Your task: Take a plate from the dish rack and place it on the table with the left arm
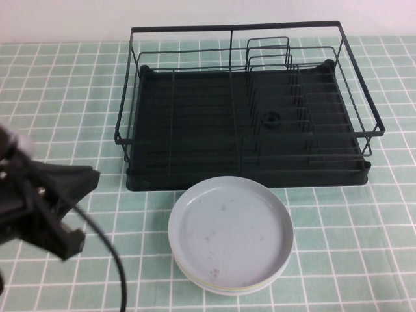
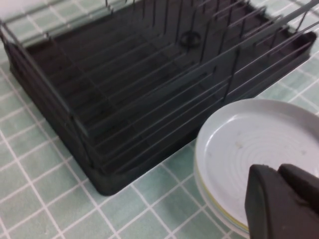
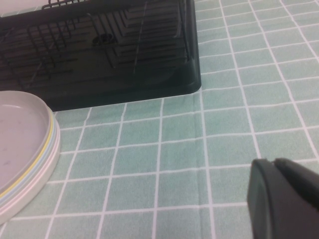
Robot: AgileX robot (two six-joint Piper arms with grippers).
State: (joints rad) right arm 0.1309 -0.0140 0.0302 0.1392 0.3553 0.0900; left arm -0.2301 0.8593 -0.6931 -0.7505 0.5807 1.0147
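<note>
Plate (image 1: 230, 234) on stacked plates just near of dish rack (image 1: 247, 104), open surface (image 1: 364, 247) upward; left gripper (image 1: 68, 208) leftward, apart, empty; right gripper (image 3: 286, 199) over bare tiles, spread unclear.

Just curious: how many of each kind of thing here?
Black wire dish rack: 1
Round plates, stacked, pale grey plate topmost: at least 2
Black robot hands: 2, left hand beside the plates, right hand over mint-green tiled table
Total: at least 5

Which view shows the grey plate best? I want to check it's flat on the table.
The high view: the whole plate lies flat atop a stack before the dish rack. Left wrist view shows most of it behind the left gripper; right wrist view shows its edge, right gripper nearby.
</note>
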